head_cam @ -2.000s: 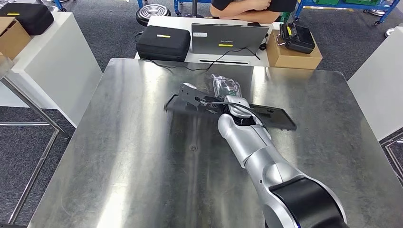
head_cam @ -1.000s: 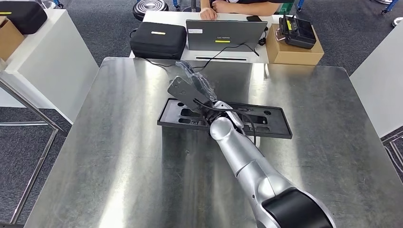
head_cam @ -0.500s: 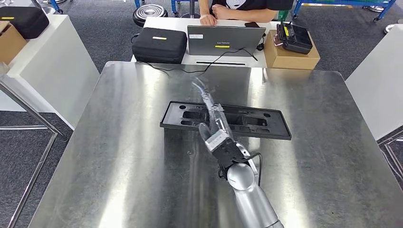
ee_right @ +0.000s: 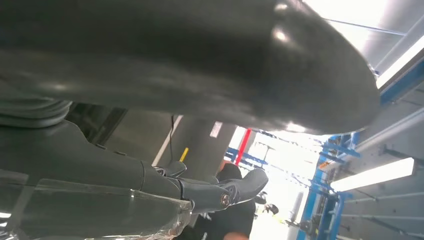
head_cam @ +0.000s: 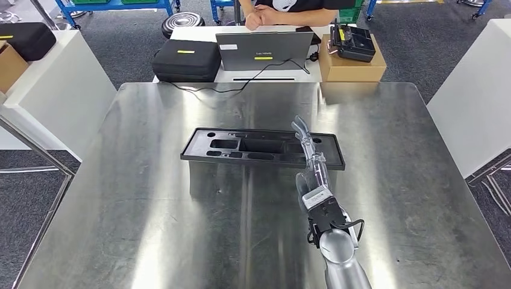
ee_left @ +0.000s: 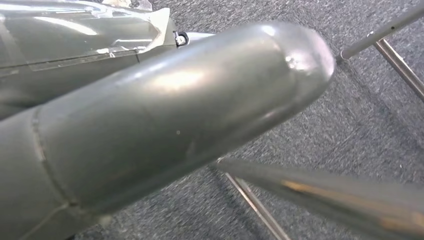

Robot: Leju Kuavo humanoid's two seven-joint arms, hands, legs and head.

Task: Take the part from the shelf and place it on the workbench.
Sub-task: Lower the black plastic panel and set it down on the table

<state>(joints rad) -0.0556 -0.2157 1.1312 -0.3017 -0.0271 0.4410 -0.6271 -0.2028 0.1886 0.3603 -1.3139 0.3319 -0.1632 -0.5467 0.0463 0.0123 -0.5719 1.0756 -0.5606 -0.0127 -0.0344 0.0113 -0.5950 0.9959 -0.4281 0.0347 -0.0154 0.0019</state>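
1. The part (head_cam: 263, 147), a long black tray, lies flat at the centre of the steel surface (head_cam: 150, 211), so placement looks complete.
2. The right hand (head_cam: 309, 158), lower right of centre, has its fingers extended and holds nothing.
3. The left hand's state cannot be told.

This is a workshop or robot test lab rather than a home. A bare brushed-steel counter (head_cam: 150, 211) on metal legs stands on grey industrial carpet (head_cam: 120, 42). Beyond it a white desk (head_cam: 199, 30) carries an open laptop (head_cam: 263, 50) with a trailing cable, a black zip equipment case (head_cam: 185, 59) and a cardboard box (head_cam: 349, 66) with a black controller (head_cam: 354, 42) on top. A person (head_cam: 283, 9) sits at that desk. Blue metal racking (head_cam: 114, 5) lines the far side, and the right wrist view shows strip lights and blue steel framing overhead
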